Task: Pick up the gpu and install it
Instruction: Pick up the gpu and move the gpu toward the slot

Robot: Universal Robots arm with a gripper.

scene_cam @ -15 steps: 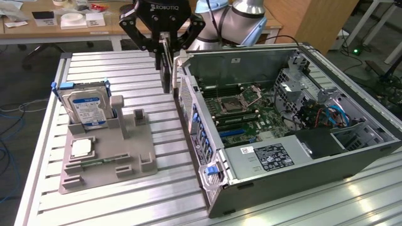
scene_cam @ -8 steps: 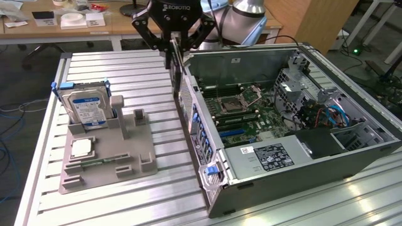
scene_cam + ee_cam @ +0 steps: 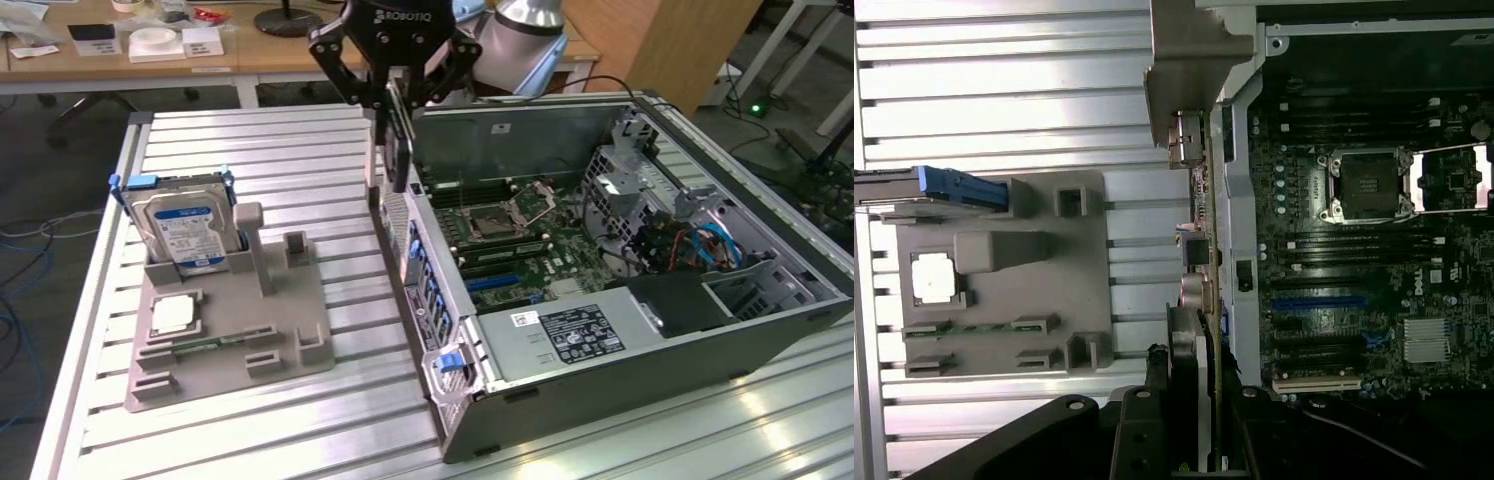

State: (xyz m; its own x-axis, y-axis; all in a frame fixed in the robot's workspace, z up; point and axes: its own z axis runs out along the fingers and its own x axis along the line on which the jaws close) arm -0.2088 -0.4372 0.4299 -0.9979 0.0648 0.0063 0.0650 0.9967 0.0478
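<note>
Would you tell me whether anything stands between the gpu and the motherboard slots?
Yes: the gpu hangs in the gripper beside the case's rear wall, which lies between it and the slots; the slots look free.

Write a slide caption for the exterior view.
The tool holds the gpu on edge at the rim of the open computer case; a hard drive stands in the gray holder.
</note>
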